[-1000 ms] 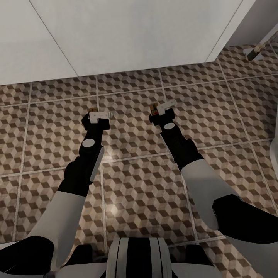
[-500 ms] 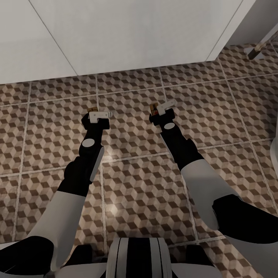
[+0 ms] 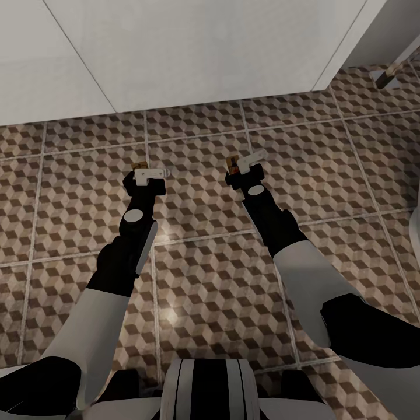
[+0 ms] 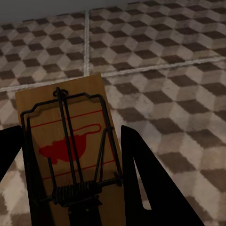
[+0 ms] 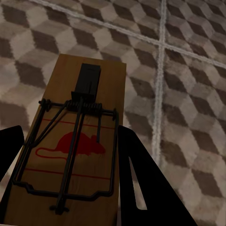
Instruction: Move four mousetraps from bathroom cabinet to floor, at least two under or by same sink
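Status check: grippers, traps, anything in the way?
Left gripper shut on a trap. Right gripper shut on a second trap. Both held over the tiled floor, white unit ahead. Nothing in the way.

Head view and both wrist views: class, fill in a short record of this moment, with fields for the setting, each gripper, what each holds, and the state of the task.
setting: brown, beige and white cube-patterned tiled floor, with a white panel ahead
left gripper: shut on a flat tan wooden mousetrap with dark wire and a red mouse print, held above the tiles
right gripper: shut on a second tan wooden mousetrap of the same kind, between dark fingers
task state: neither trap set on the floor yet
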Robot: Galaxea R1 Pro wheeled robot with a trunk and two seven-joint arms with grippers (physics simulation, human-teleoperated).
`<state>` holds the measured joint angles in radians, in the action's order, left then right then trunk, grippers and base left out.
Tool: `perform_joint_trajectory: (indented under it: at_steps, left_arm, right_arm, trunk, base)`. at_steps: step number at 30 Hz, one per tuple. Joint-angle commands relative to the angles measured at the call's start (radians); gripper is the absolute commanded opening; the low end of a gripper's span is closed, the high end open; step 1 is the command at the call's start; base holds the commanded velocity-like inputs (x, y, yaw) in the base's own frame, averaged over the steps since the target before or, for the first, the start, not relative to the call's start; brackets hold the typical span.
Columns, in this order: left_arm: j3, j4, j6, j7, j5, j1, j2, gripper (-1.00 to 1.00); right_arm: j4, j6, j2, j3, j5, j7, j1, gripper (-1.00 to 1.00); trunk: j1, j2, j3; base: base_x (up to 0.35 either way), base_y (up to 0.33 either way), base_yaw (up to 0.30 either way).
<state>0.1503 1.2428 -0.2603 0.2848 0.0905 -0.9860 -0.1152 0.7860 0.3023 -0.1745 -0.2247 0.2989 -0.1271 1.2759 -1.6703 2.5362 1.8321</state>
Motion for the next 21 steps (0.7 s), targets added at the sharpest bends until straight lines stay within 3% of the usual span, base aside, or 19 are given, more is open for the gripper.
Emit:
perform_joint_trajectory:
  at_steps: [1, 17, 21]
  left_arm:
    - [0.002, 0.001, -0.009, 0.002, 0.011, 0.0, 0.0, -1.0]
    - [0.016, 0.032, -0.009, 0.002, 0.012, 0.008, 0.0, -1.0]
    - [0.024, 0.037, -0.01, 0.002, 0.012, 0.009, 0.0, -1.0]
  right_arm:
    - [0.001, 0.008, 0.0, -0.002, 0.008, -0.006, 0.0, -1.0]
    - [0.034, 0.008, 0.0, -0.005, 0.011, -0.007, 0.0, -1.0]
    - [0.036, 0.055, 0.0, -0.003, 0.012, -0.005, 0.0, -1.0]
  trunk:
    - [0.0, 0.0, 0.0]
    - [-0.003, 0.002, 0.0]
    - [-0.003, 0.002, 0.0]
  base:
    - [0.0, 0.0, 0.0]
    - [0.0, 0.0, 0.0]
    - [0.0, 0.0, 0.0]
